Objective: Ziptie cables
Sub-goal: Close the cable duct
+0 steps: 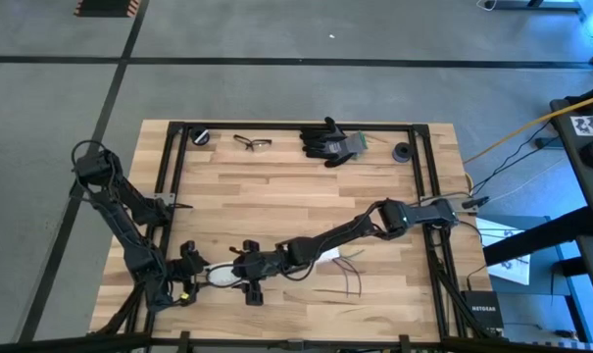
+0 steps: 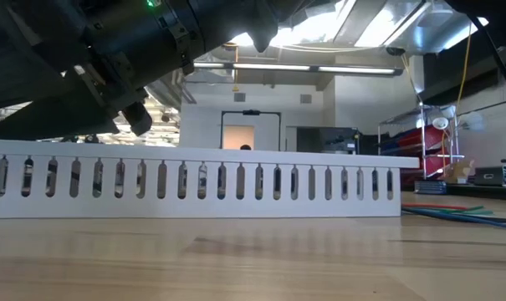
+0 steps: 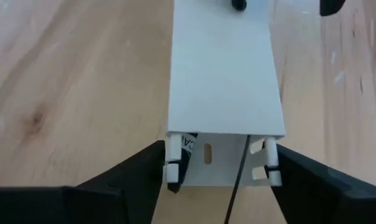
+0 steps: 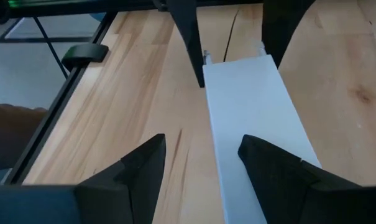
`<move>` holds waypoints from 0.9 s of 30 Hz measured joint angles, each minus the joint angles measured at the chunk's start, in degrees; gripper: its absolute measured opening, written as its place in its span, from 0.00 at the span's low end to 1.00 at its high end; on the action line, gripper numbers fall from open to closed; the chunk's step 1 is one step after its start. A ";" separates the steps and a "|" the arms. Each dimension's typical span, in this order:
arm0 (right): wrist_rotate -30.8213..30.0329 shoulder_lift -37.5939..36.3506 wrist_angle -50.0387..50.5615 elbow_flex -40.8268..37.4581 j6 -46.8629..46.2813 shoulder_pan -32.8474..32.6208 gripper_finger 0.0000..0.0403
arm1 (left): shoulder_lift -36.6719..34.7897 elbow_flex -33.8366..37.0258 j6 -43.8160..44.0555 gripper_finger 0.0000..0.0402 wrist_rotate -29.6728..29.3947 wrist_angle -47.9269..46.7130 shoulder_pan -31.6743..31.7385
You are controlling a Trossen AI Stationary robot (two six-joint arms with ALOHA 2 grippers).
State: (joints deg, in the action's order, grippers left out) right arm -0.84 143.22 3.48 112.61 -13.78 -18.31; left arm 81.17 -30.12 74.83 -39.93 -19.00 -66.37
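A white slotted duct (image 1: 222, 277) with a flat lid lies on the wooden table near its front left, and its slotted side wall (image 2: 194, 180) fills the low view. My left gripper (image 3: 222, 168) is shut on one end of it. My right gripper (image 4: 203, 155) stands open near the same end, one finger over the lid and the other over bare wood. A thin dark cable (image 3: 236, 186) runs inside the duct. More thin cables (image 1: 350, 270) lie loose on the table to the right, and coloured ones (image 2: 462, 213) show in the low view. My left gripper has the duct's open end (image 3: 175, 158) between its two fingers, one on each slotted side wall. The fingers slant down and lie along the duct. The duct rests flat on the table. My right gripper has one fingertip (image 4: 265, 162) over the duct's lid (image 4: 243, 106), slanting down from the right. I cannot tell whether the fingertip touches the lid.
Along the far edge lie safety glasses (image 1: 252, 143), a pair of black gloves (image 1: 330, 142), a black roll (image 1: 402, 152) and a small black part (image 1: 203, 135). Black frame rails (image 1: 173, 176) run around the tabletop. Bare wood lies between the far edge and the arms.
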 joint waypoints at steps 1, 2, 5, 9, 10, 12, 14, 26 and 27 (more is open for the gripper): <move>0.09 -0.30 0.35 -0.04 0.36 0.00 0.50 | 0.00 0.32 0.17 0.61 -0.31 0.37 0.03; 0.25 -0.81 0.92 -0.12 0.60 0.00 0.50 | 0.00 0.65 0.62 0.60 -0.57 0.56 0.04; 0.39 -3.56 5.43 -0.25 2.00 0.06 0.50 | -0.02 1.29 1.38 0.59 -0.85 0.45 0.02; -1.42 -9.02 14.76 -0.03 3.57 0.31 0.50 | -0.05 1.51 0.91 0.59 -1.33 0.52 -0.05; -2.26 -9.83 16.39 0.05 3.74 0.33 0.50 | -0.04 1.52 0.53 0.59 -1.85 0.48 -0.36; -4.16 -10.17 19.25 0.02 3.78 0.35 0.50 | 0.00 1.59 -0.07 0.59 -3.42 0.17 -1.08; -4.49 -9.74 20.43 -0.15 3.78 0.35 0.50 | 0.04 1.63 -0.27 0.59 -4.52 -0.23 -1.90; -4.45 -9.03 22.38 -0.06 0.80 -0.09 0.50 | 3.86 8.00 1.38 0.59 -15.06 12.38 -6.02; -4.06 -9.00 22.90 -0.06 0.46 -0.09 0.50 | 4.17 8.50 1.13 0.59 -15.92 13.52 -6.14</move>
State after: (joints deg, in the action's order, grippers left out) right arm -4.90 134.21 26.38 112.55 -13.31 -18.39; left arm 85.33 -21.62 75.95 -55.85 -5.48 -72.51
